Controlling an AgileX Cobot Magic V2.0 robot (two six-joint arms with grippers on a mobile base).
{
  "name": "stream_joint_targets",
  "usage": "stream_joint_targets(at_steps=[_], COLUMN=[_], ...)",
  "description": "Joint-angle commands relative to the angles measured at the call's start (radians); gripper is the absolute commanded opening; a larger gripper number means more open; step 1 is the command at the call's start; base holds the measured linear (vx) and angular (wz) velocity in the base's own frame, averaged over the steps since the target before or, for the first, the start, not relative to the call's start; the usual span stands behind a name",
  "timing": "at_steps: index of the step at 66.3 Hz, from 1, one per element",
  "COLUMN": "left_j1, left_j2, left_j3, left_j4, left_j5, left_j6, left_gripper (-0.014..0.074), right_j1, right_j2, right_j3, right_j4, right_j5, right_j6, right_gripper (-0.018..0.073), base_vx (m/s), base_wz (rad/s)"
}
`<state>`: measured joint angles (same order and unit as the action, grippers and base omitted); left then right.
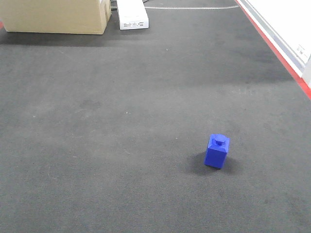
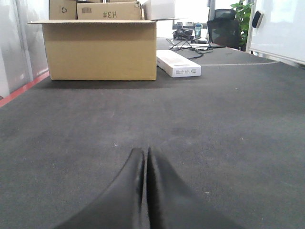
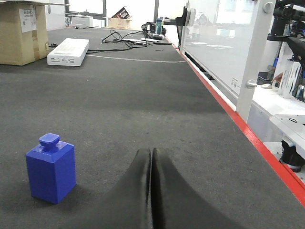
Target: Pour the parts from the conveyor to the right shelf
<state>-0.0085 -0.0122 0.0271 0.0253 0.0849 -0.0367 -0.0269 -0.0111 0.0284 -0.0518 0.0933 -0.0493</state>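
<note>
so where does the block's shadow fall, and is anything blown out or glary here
Front view: the blue block throws a soft shadow toward image left on the conveyor. Left wrist view: the windows beyond the cardboard box are blown out white. Right wrist view: the panel along the belt's right edge is washed out with glare.

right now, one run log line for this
left gripper: shut, empty | right gripper: shut, empty | blue block: upright on conveyor, untouched

A cardboard box [image 2: 100, 50] and office chair [image 2: 223, 29] (plant [image 2: 242, 14] beside) sit far back.
</note>
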Motion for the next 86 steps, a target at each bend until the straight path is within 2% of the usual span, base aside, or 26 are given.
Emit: stream_joint_targets(at_steps=[1,60,72,80,86], left_j1=[-0.007,-0.006,-0.006,-0.006,-0.006], left_j2=[-0.017,-0.013,-0.013,-0.013,-0.013], left_j3=[-0.019,-0.02,-0.02,-0.02,-0.02], left_j4=[-0.006,-0.006,-0.006,-0.006,-0.006], left_j5=[-0.063,-0.063,-0.063,-0.063,-0.063], left_j6=[-0.007,-0.007,-0.007,-0.007,-0.007], left_gripper=[-0.0006,-0.0006,-0.0006,-0.0006,-0.0006], right_j1=[-0.007,-0.007,-0.007,-0.008,-0.008], right_j2=[-0.011,-0.011,-0.011,-0.011,-0.01], right_j3=[0.008,0.008,0.006,-0.002,-0.047], right_j4=[-0.006,-0.006,-0.008,-0.007,-0.007], right_j5=[-0.073,-0.073,-0.173,-0.303,-0.3], right_j6=[-0.003,-0.003,-0.001,0.003,0.007], right_gripper=[-0.0009,-0.0009,-0.0009,-0.0009,-0.0009], base_vx=[0.0,0.0,0.0,0.0,0.0], base_wz=[0.0,0.0,0.0,0.0,0.0])
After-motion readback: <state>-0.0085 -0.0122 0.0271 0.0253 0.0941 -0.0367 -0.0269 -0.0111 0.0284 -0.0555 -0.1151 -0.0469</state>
